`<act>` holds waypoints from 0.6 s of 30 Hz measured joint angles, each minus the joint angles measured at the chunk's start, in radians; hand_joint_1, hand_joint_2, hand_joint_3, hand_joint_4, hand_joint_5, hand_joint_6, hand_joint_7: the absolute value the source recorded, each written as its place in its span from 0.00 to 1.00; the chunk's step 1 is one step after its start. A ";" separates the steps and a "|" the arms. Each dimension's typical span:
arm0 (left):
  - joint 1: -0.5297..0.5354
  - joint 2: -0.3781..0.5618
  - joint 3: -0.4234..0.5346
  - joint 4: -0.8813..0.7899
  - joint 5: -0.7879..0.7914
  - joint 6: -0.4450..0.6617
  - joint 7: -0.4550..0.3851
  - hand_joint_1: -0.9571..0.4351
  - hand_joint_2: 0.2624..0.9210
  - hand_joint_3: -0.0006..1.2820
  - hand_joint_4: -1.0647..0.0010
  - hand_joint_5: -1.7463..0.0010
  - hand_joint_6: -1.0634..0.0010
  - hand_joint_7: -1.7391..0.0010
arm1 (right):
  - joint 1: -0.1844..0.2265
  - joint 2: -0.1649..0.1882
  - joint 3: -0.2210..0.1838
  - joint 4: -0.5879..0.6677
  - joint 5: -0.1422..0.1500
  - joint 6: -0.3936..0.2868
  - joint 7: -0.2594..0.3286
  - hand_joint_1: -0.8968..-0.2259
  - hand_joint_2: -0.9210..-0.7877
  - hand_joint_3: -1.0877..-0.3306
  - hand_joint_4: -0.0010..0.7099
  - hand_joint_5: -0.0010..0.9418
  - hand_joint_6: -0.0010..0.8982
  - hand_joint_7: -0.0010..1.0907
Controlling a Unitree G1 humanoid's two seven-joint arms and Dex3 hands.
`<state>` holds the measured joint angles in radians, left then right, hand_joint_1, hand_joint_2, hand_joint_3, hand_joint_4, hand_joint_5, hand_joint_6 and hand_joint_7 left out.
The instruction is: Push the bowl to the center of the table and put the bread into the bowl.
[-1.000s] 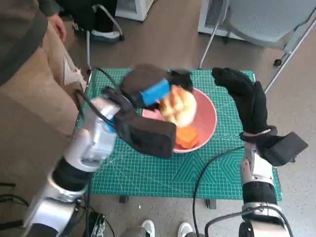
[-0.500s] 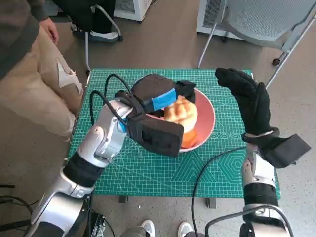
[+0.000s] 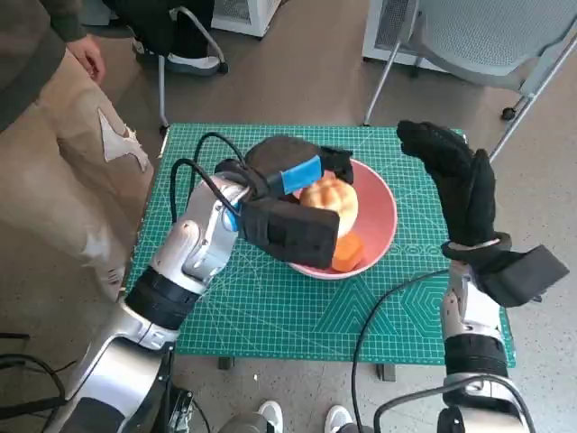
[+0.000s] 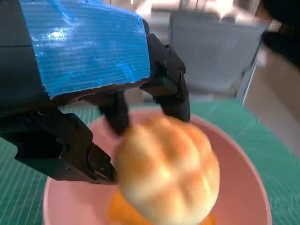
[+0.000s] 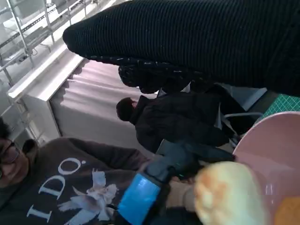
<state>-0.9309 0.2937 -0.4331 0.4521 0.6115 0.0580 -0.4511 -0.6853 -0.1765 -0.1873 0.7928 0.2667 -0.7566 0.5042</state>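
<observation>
A pink bowl (image 3: 379, 216) sits on the green mat near the table's middle, slightly right. My left hand (image 3: 293, 171) is letting go of a golden bread roll (image 3: 330, 202) just inside the bowl, over an orange piece (image 3: 347, 251). In the left wrist view the black fingers (image 4: 168, 89) have opened off the bread roll (image 4: 168, 173) above the pink bowl (image 4: 248, 187). My right hand (image 3: 455, 180), in its black glove, hovers beside the bowl's right rim, holding nothing, fingers together. The right wrist view shows the bread roll (image 5: 229, 197), the bowl (image 5: 276, 145) and my left hand (image 5: 140, 194).
The green cutting mat (image 3: 270, 307) covers the small table. A person in tan trousers (image 3: 63, 171) stands at the table's left. A grey chair (image 3: 478, 36) stands behind on the right. More people (image 5: 56, 187) show in the right wrist view.
My left hand has carried the bread a little lower into the bowl and the forearm has swung right. The right hand has hardly moved.
</observation>
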 measured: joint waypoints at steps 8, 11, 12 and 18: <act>-0.003 0.015 0.001 0.056 0.003 -0.073 0.045 0.22 0.83 0.03 1.00 1.00 0.85 0.99 | -0.001 0.000 0.004 0.000 -0.001 0.000 -0.006 0.26 0.00 0.38 0.20 0.00 0.00 0.43; -0.004 0.018 0.009 0.094 -0.001 -0.112 0.073 0.18 0.87 0.03 1.00 1.00 0.86 0.99 | -0.001 0.000 0.005 0.000 -0.001 0.000 -0.008 0.25 0.00 0.38 0.20 0.00 0.00 0.43; -0.004 0.019 0.013 0.109 -0.006 -0.128 0.082 0.17 0.89 0.03 1.00 1.00 0.87 0.99 | -0.001 0.000 0.006 0.000 -0.001 0.000 -0.009 0.25 0.00 0.38 0.20 0.00 0.00 0.43; -0.004 0.028 0.042 0.185 -0.037 -0.213 0.134 0.12 0.96 0.03 1.00 1.00 0.88 1.00 | -0.003 0.000 0.009 0.000 -0.001 0.000 -0.009 0.25 0.00 0.38 0.20 0.00 0.00 0.43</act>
<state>-0.9348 0.3215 -0.3909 0.6374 0.5743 -0.1551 -0.3168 -0.6880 -0.1764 -0.1787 0.7931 0.2661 -0.7571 0.4953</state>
